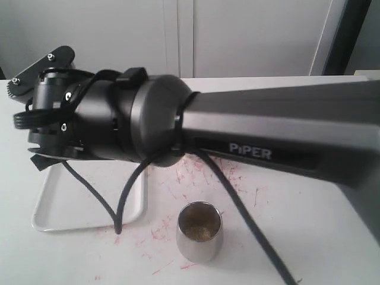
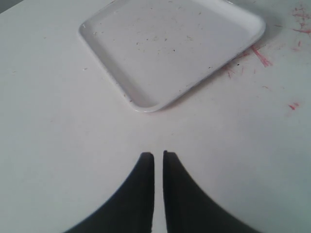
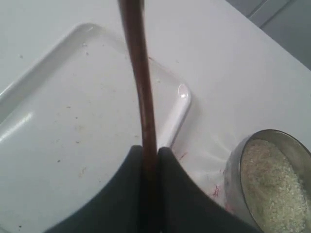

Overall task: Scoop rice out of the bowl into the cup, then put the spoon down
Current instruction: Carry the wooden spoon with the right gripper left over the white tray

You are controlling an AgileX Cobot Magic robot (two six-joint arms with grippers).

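Note:
My right gripper (image 3: 149, 148) is shut on the slim handle of the dark reddish-brown spoon (image 3: 140, 87). The handle runs out over the white tray (image 3: 73, 126), and its scooping end is out of frame. The steel bowl (image 3: 234, 184) holds a heap of pale rice (image 3: 272, 182) and stands just off a tray corner, beside the gripper. In the exterior view the right arm (image 1: 267, 133) reaches across to the left and hides the bowl. The steel cup (image 1: 199, 233) stands upright in front of the arm with rice inside (image 1: 200, 224). My left gripper (image 2: 158, 154) is slightly open and empty above bare table.
The white tray (image 1: 89, 205) lies left of the cup and also shows ahead of the left gripper (image 2: 170, 48). Black cables (image 1: 127, 196) hang from the right arm over the tray's edge and past the cup. Red scribble marks (image 1: 196, 178) stain the white tabletop.

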